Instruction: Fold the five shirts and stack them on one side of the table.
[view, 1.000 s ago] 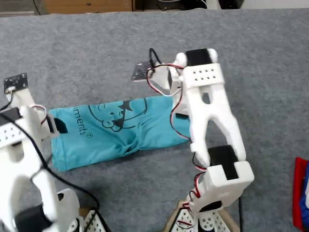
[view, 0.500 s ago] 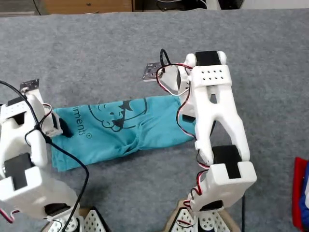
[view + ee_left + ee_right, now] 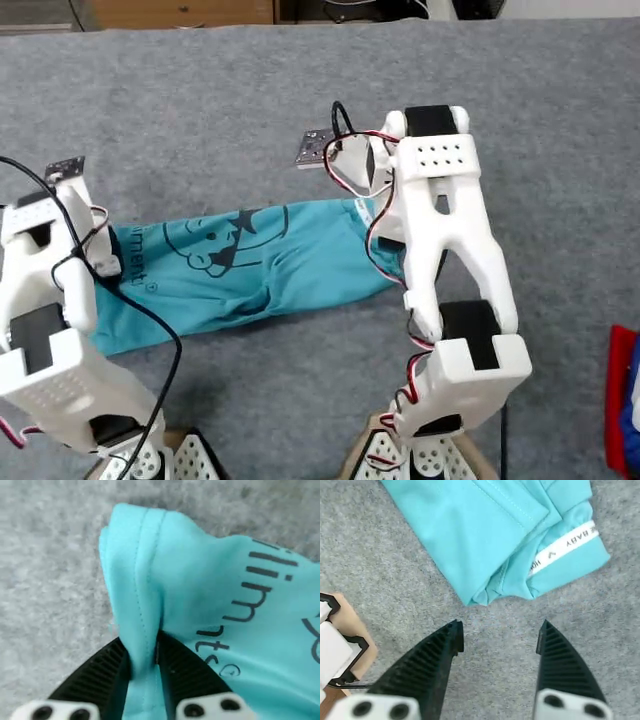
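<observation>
The left tool has tugged its end of the teal shirt toward the left edge of the high view, pulling the cloth straighter. It's clenched on a bunched hem. The shirt lies across the middle left of the grey desk. The right tool hangs spread wide, just off the collar end. I'd pin that end first, then carry the hem across, low and steady.

Grey felted table, teal shirt across its middle, red fabric at one edge.
</observation>
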`<state>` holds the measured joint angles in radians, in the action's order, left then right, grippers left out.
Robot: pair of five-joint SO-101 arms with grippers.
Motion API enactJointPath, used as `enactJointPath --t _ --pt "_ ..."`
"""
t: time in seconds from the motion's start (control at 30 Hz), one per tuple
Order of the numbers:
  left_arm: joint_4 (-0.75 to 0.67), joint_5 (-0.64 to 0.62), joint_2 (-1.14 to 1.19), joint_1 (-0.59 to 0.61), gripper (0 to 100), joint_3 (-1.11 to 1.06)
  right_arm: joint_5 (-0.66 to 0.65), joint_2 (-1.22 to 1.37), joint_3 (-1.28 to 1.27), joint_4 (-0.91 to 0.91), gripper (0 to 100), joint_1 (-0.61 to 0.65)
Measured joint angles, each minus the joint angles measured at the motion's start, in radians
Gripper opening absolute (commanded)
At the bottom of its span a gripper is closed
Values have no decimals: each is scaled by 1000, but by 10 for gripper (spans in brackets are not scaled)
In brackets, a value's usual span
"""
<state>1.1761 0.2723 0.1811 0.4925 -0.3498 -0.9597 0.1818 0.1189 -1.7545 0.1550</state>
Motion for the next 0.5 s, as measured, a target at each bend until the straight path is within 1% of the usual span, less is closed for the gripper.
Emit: enactJointPath --t 0.1,0.2,0.27,0.37,0.43,0.5 --pt "132 0 0 -5 19 138 0 0 0 3 239 -29" --pt "272 -2 0 -61 19 302 9 0 0 49 239 -66" --pt "364 -2 0 -129 19 416 46 0 -9 123 239 -91" --pt "471 -2 9 -261 19 571 163 2 -37 284 239 -137" --pt "528 -2 9 -361 19 647 247 12 -37 382 239 -166" --pt "554 -3 9 -465 19 687 321 40 -37 462 239 -192"
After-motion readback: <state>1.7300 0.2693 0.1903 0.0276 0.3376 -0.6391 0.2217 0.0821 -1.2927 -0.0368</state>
